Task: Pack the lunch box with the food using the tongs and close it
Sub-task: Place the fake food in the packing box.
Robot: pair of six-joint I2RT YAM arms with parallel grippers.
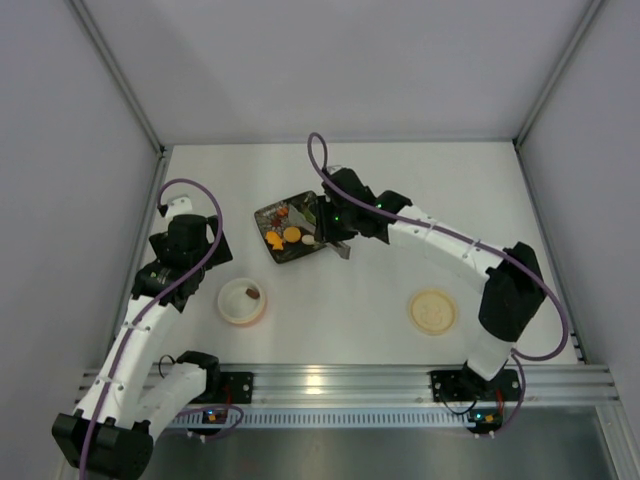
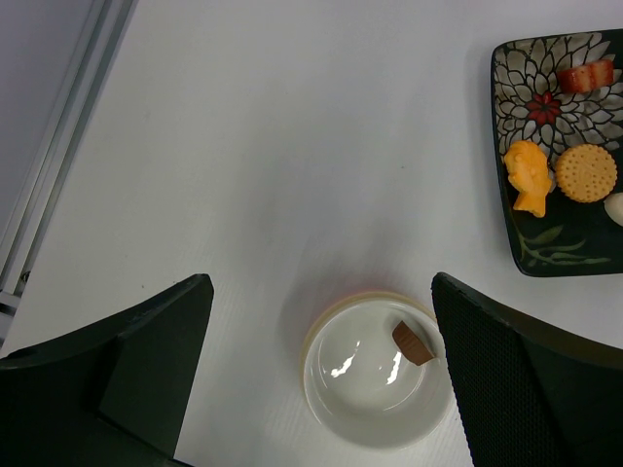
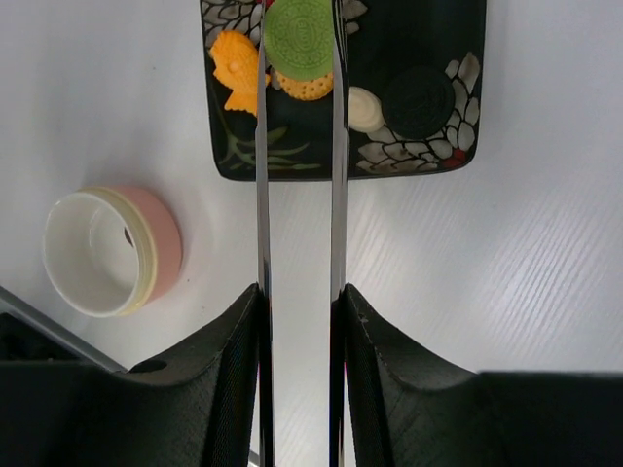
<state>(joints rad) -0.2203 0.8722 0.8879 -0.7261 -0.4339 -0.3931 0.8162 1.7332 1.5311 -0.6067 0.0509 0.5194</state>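
right gripper (image 3: 300, 306) clamped on tongs (image 3: 263, 195) | tong arms flank green piece (image 3: 302, 39) over far plate (image 3: 428, 156) | left gripper (image 2: 321, 287) spread wide beyond near-left lunch box (image 2: 350, 394)

The tongs (image 3: 263, 214) are mirror-bright metal, the lunch box (image 2: 355, 394) glossy, probably plastic, the table (image 2: 292, 146) matt

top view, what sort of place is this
Probably a robot test cell in a lab: two arms bolted to an aluminium rail, a white table, plain grey walls closing it in.
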